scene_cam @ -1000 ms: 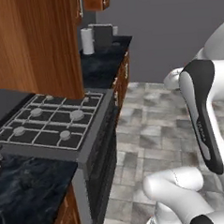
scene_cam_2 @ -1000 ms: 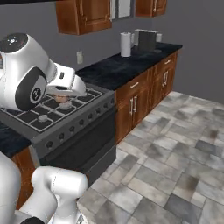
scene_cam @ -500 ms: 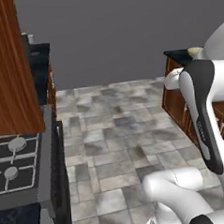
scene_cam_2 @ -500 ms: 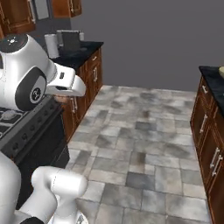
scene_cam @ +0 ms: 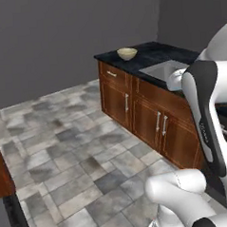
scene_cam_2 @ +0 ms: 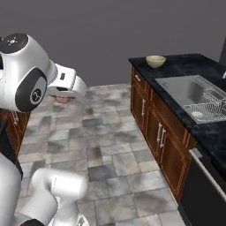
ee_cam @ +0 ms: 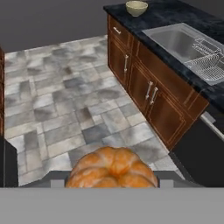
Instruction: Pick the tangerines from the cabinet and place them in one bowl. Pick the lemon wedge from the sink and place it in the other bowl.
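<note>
— Tangerine [ee_cam: 112, 168] first: where does it sit?

— Right at the bottom of the hand view, ridged and orange, wedged between the two finger tips. The gripper [ee_cam: 112, 181] pinches it, jaws held apart by the fruit's width. From the right base view a small orange-tan lump shows under the white hand [scene_cam_2: 62, 99], high above the grey tiled floor [scene_cam_2: 110, 145].

— And the bowls?

— The tan-yellow bowl [scene_cam: 127, 53] stands at the far end of the dark stone counter [scene_cam: 154, 53], well apart from the gripper. It also appears in the right base view [scene_cam_2: 155, 61] and at the top of the hand view [ee_cam: 136, 7].

— The sink?

— The sink [scene_cam_2: 187, 90] is set into that same counter, nearer the robot than the bowl, with a wire dish rack [scene_cam_2: 207, 109] at its near end. Below run reddish-brown lower cabinets [scene_cam: 144, 116] with silver bar handles.

— Any lemon wedge?

— I cannot make one out in the basin.
</note>
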Motion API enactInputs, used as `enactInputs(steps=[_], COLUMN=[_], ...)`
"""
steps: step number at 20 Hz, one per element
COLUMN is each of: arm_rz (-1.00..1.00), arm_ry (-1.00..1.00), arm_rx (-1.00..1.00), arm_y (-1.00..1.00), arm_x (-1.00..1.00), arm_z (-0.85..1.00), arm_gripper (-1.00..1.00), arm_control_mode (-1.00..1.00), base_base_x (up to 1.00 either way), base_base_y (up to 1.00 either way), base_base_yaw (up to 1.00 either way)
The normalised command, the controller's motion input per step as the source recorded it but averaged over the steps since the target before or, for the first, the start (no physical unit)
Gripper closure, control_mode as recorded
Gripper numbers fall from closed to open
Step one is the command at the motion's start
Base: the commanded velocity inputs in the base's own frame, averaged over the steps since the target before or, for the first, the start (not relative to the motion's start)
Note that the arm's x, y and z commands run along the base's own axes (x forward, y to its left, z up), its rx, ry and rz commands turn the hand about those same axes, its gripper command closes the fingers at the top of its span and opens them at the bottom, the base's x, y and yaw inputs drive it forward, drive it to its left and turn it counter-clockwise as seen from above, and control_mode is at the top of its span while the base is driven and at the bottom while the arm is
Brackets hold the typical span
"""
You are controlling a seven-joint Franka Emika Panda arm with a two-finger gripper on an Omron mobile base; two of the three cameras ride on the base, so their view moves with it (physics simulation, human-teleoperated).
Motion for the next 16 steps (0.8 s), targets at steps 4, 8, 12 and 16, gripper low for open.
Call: enactInputs(steps=[4, 8, 12, 16], arm_rz=[0.0, 0.0, 0.0, 0.0], arm_ry=[0.0, 0.0, 0.0, 0.0], arm_rx=[0.0, 0.0, 0.0, 0.0], arm_y=[0.0, 0.0, 0.0, 0.0], arm_x=[0.0, 0.0, 0.0, 0.0], arm_z=[0.0, 0.0, 0.0, 0.0], arm_gripper=[1.0, 1.0, 1.0, 1.0], arm_control_mode=[1.0, 1.0, 1.0, 1.0], base_base_x=[0.3, 0.34, 0.42, 0.52], base_base_y=[-0.05, -0.02, -0.01, 0.0], base_base_yaw=[-0.59, -0.6, -0.6, -0.59])
